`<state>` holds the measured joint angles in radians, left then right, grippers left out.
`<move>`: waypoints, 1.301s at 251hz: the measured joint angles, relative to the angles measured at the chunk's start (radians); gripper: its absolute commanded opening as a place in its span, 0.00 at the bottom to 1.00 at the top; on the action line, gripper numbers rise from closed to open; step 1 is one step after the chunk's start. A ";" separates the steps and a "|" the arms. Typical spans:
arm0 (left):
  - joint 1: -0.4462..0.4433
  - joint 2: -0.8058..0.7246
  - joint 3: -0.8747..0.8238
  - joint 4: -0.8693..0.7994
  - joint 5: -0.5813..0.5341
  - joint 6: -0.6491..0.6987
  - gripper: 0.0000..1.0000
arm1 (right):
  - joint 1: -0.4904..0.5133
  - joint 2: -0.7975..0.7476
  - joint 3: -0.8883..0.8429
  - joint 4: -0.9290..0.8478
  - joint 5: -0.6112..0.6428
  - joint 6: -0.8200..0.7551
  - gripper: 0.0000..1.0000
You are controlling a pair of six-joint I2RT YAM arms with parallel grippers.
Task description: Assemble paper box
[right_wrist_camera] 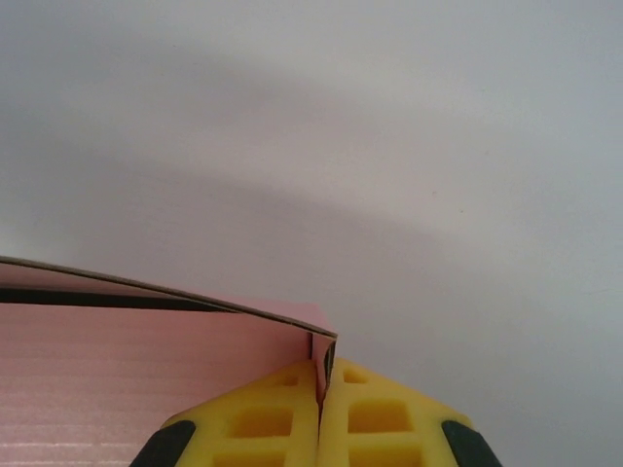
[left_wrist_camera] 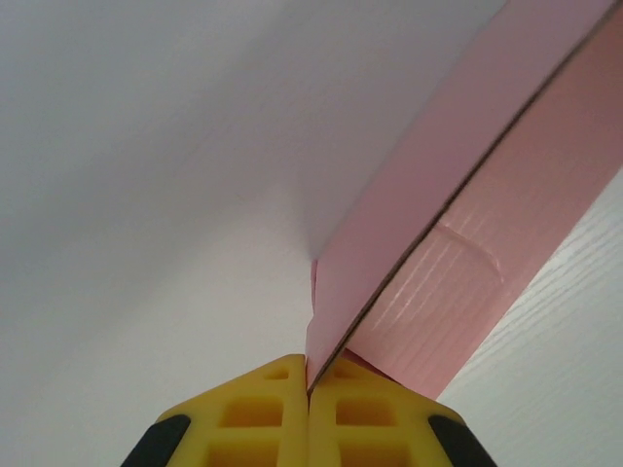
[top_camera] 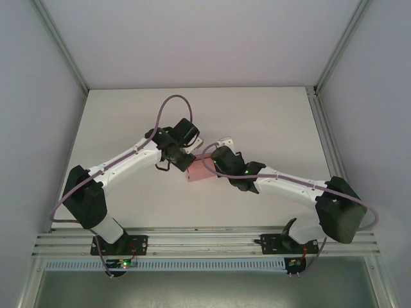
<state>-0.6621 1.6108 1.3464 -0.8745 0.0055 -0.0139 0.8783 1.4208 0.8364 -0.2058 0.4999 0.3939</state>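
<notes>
The pink paper box [top_camera: 201, 171] is gripped from both sides near the middle of the surface [top_camera: 270, 115]. The left hand [left_wrist_camera: 309, 377] is clamped on one card edge, the right hand [right_wrist_camera: 321, 368] on another. A fold appears to be in hand; next, the panels must be drawn square without tearing.

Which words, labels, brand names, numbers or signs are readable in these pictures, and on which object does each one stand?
No text can be read.
The paper box: plain pink card, no print visible.
The small board at the left arm's base: lights glow, but any lettering is too small to read.
</notes>
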 measured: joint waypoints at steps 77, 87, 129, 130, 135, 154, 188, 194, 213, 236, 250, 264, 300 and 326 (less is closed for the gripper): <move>0.074 0.157 0.204 -0.160 0.049 -0.285 0.00 | 0.075 0.074 0.044 -0.031 0.140 0.000 0.00; 0.096 0.168 0.224 -0.177 0.085 -0.322 0.00 | 0.082 0.083 0.050 -0.030 0.149 0.000 0.00; 0.161 0.190 0.264 -0.206 0.200 -0.446 0.00 | 0.095 0.101 0.058 -0.017 0.159 0.001 0.00; 0.161 0.191 0.265 -0.207 0.201 -0.449 0.00 | 0.095 0.101 0.058 -0.017 0.159 0.001 0.00; 0.162 0.193 0.269 -0.211 0.204 -0.464 0.00 | 0.095 0.101 0.058 -0.016 0.159 0.001 0.00; 0.165 0.196 0.270 -0.222 0.222 -0.507 0.00 | 0.095 0.103 0.058 -0.014 0.163 0.000 0.00; 0.171 0.199 0.270 -0.230 0.237 -0.554 0.00 | 0.095 0.108 0.058 -0.009 0.166 0.000 0.00; 0.172 0.199 0.269 -0.230 0.238 -0.563 0.00 | 0.095 0.108 0.058 -0.007 0.166 0.000 0.00; 0.179 0.198 0.254 -0.223 0.253 -0.599 0.00 | 0.095 0.115 0.064 -0.005 0.166 0.000 0.00; 0.199 0.187 0.232 -0.189 0.285 -0.645 0.00 | 0.095 0.127 0.073 -0.003 0.174 0.000 0.00; 0.211 0.183 0.223 -0.175 0.309 -0.674 0.00 | 0.095 0.132 0.077 -0.004 0.179 0.000 0.00; 0.224 0.183 0.222 -0.169 0.331 -0.693 0.00 | 0.095 0.136 0.079 -0.003 0.182 0.000 0.00; 0.240 0.188 0.229 -0.170 0.349 -0.702 0.00 | 0.095 0.141 0.079 0.011 0.181 0.000 0.00; 0.245 0.191 0.229 -0.172 0.357 -0.689 0.00 | 0.095 0.144 0.079 0.015 0.182 0.000 0.00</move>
<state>-0.4175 1.8015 1.5753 -1.0462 0.3630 -0.7029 0.9730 1.5646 0.9157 -0.1909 0.6819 0.3943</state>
